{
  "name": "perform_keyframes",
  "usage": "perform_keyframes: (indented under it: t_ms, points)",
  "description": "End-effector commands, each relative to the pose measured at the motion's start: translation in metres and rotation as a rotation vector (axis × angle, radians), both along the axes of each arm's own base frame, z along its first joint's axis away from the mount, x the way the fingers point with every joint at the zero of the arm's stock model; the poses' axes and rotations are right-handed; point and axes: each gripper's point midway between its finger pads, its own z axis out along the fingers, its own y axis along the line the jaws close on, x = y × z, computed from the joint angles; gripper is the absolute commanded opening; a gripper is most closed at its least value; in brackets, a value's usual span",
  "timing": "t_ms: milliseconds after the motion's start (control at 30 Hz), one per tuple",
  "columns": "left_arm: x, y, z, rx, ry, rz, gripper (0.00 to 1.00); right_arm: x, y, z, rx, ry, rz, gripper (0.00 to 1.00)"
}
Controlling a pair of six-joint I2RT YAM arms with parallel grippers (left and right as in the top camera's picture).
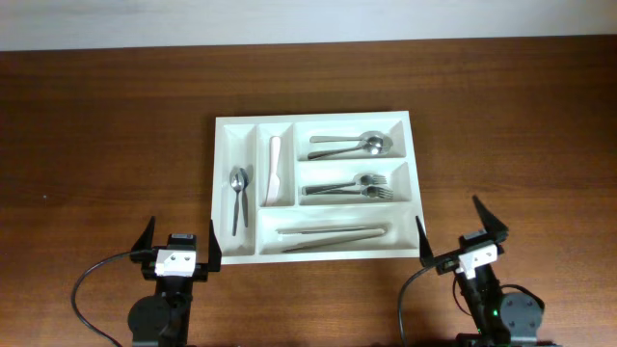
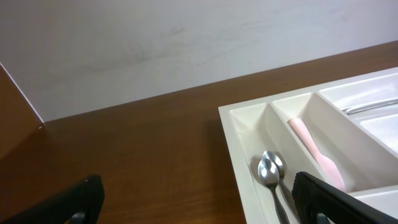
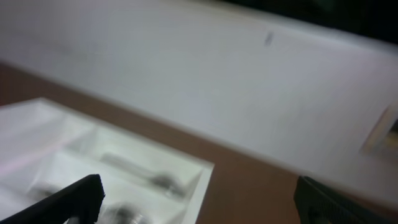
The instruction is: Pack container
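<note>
The container (image 1: 220, 183), a large white tray with five compartments, lies mid-table. It holds two spoons (image 1: 238, 193) in the far-left narrow slot and a pale pink utensil (image 1: 274, 169) beside them. Spoons (image 1: 352, 146) fill the top wide slot, forks (image 1: 359, 186) the middle one, and long knives (image 1: 333, 234) the bottom one. My left gripper (image 1: 182, 231) stands open just off the tray's near left corner. My right gripper (image 1: 446, 214) stands open off its near right corner. Neither holds anything. The left wrist view shows the tray's rim (image 2: 239, 143), spoons (image 2: 272, 171) and pink utensil (image 2: 317, 152) past my left gripper (image 2: 199, 202).
Brown wooden tabletop (image 1: 106, 145) surrounds the tray on all sides. A white wall (image 2: 155, 50) runs along the table's far edge. The right wrist view is blurred; it shows the tray's far corner (image 3: 205, 171) and my right gripper (image 3: 202, 199).
</note>
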Motion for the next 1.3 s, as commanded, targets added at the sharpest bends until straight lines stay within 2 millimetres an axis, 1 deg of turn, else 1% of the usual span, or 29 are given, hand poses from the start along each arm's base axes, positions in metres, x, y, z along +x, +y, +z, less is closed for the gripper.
perform_keyframes:
  t_ms: [0, 33, 167, 1267]
  points:
    - [0.000, -0.001, -0.001, -0.014, -0.004, -0.005, 0.99, -0.001, 0.005, -0.020, 0.011, 0.081, 0.022, 0.99]
    - [0.000, -0.001, -0.001, -0.014, -0.004, -0.005, 0.99, -0.001, 0.005, -0.030, 0.014, 0.123, 0.021, 0.99]
    - [0.000, -0.001, -0.001, -0.014, -0.004, -0.005, 0.99, 0.000, 0.001, -0.029, 0.016, 0.121, -0.004, 0.99]
    - [0.000, -0.001, -0.001, -0.014, -0.004, -0.005, 0.99, 0.000, 0.001, -0.029, 0.017, 0.121, -0.003, 0.99]
